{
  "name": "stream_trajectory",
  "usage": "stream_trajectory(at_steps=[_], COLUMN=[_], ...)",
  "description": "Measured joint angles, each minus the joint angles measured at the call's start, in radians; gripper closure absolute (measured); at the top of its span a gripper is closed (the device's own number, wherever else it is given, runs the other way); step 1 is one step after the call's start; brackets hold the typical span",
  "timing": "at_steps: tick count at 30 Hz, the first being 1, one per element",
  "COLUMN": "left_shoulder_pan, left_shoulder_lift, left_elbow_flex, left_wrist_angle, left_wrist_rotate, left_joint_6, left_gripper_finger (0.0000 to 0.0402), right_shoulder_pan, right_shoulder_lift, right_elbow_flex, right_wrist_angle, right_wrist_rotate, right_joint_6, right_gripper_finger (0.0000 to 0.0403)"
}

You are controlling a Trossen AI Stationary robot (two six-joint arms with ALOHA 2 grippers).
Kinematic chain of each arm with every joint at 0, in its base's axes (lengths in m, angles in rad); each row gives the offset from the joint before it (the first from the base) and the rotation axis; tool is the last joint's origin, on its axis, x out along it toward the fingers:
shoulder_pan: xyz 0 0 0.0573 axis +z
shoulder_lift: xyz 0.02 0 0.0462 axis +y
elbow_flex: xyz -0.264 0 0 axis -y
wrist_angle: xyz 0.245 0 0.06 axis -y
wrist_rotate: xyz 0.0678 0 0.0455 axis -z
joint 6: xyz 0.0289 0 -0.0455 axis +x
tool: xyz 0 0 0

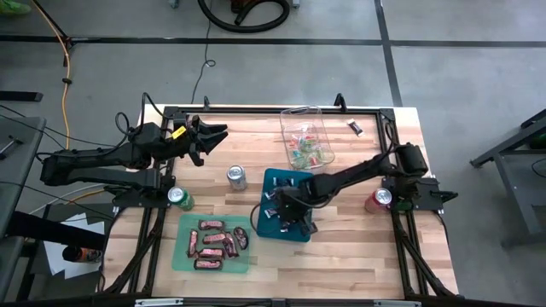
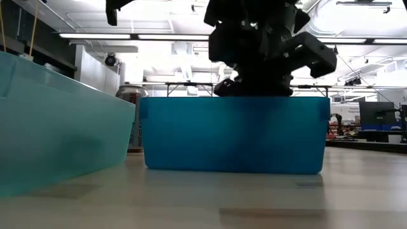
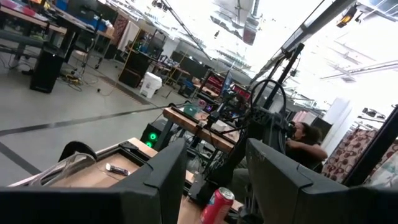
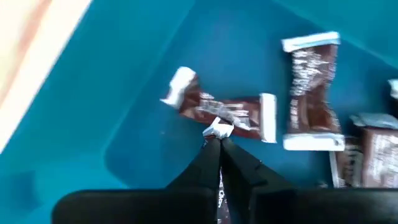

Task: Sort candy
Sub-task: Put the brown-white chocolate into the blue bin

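My right gripper (image 1: 286, 211) reaches down into the blue tray (image 1: 275, 179), shut on a dark brown, silver-ended candy (image 4: 227, 112). Other wrapped brown pieces (image 4: 311, 90) lie on the tray floor beside it. In the low view the tray wall (image 2: 235, 133) hides the fingertips. Red-brown bars (image 1: 213, 241) lie in the green tray (image 1: 183, 256). Tiny bright candies (image 1: 305, 149) sit in a clear container (image 1: 317, 119). My left gripper (image 1: 212, 136) hovers open at the far left, holding nothing; its two fingers (image 3: 165, 180) show in the left wrist view. My right gripper pinches a crinkled silver bit of the candy's wrapper (image 4: 217, 129) at one end, between its two fingertips. The fingers slant down from the table's right and meet the piece at that end. Whether the candy rests on the tray floor, I cannot tell.
Three soda cans stand on the wood: silver (image 1: 236, 176), green (image 1: 179, 198) and red (image 1: 378, 200). One loose dark candy (image 1: 355, 128) lies near the far right corner. Bare table shows along the near edge right of the green tray.
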Motion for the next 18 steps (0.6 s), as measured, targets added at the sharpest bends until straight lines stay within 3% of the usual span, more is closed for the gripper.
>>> stream_trajectory(at_steps=[4,9,13,18], left_shoulder_pan=[0.000,0.000,0.000,0.000], left_shoulder_lift=[0.000,0.000,0.000,0.000], left_elbow_flex=[0.000,0.000,0.000,0.000], left_wrist_angle=[0.000,0.000,-0.001,-0.002], left_wrist_rotate=[0.000,0.007,0.012,0.012], left_joint_6=[0.000,0.000,0.000,0.000], left_gripper_finger=[0.0250,0.0250,0.0250,0.0250], right_shoulder_pan=[0.007,0.010,0.013,-0.027], right_shoulder_lift=[0.000,-0.005,-0.036,-0.109], right_elbow_flex=[0.000,0.000,0.019,0.064], right_wrist_angle=[-0.010,-0.066,-0.130,-0.301], right_wrist_rotate=[0.098,0.113,0.114,0.118], right_joint_6=[0.066,0.131,0.095,0.081], right_gripper_finger=[0.0366,0.0271,0.0199,0.0166])
